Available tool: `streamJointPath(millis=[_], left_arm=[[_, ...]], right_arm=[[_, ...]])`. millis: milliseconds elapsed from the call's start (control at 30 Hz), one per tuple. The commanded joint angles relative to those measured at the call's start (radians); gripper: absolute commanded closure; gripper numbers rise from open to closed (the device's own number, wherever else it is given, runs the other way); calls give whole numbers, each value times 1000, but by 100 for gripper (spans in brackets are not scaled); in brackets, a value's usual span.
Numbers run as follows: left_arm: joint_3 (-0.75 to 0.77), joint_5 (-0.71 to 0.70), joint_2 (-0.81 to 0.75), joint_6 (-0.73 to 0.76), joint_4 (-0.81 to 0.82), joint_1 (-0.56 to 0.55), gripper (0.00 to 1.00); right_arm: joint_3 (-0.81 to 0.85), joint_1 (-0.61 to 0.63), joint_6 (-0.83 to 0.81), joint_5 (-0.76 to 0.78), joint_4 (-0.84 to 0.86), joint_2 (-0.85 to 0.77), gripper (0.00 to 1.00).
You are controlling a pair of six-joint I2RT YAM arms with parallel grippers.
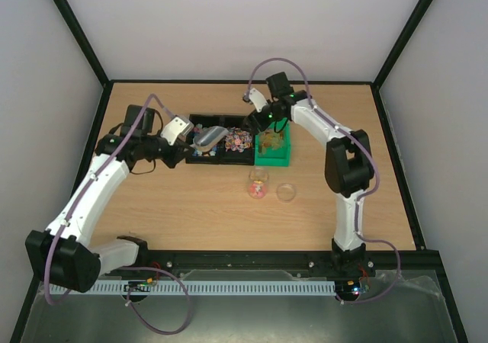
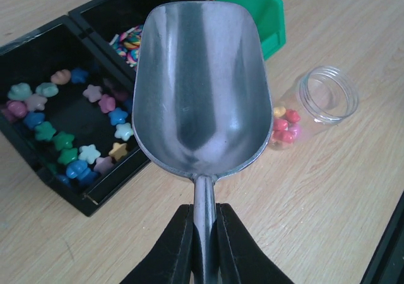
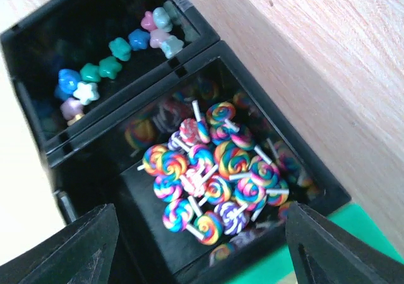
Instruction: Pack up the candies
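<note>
My left gripper (image 2: pixel 204 233) is shut on the handle of an empty metal scoop (image 2: pixel 199 88), held above the near edge of the black bins (image 1: pixel 197 120). One bin holds star-shaped candies (image 2: pixel 76 126), the other swirl lollipop candies (image 3: pixel 214 170). My right gripper (image 3: pixel 202 252) is open and empty, hovering over the lollipop bin; its fingertips (image 3: pixel 82 246) stand wide apart. A small clear jar (image 1: pixel 258 183) with a few red, pink and yellow candies (image 2: pixel 284 127) is on the table in front of the bins. In the top view the scoop (image 1: pixel 210 137) is over the left bin.
A green bin (image 1: pixel 273 149) stands right of the black bins, under the right arm. A clear round lid (image 1: pixel 286 192) lies next to the jar; it does not show in the left wrist view (image 2: pixel 328 94). Bare wooden table lies in front.
</note>
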Motion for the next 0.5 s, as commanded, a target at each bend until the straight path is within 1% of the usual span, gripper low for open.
streamJointPath(millis=[0,133,300,467], left_arm=[[-29,-48,-44,-97,49,11,98],[-20,-68,-35,-126,30,15,98],[-13,-69,-23,-131,10,15,98],[11,-106,13,-119,-14,14,98]], right_arm=[[106,22,-52,105,-50,87,26],[203,42,-63,164,-68,179,26],[279,47,-61,201,-66,251,28],[308,49,-83,212,-70,291,38]])
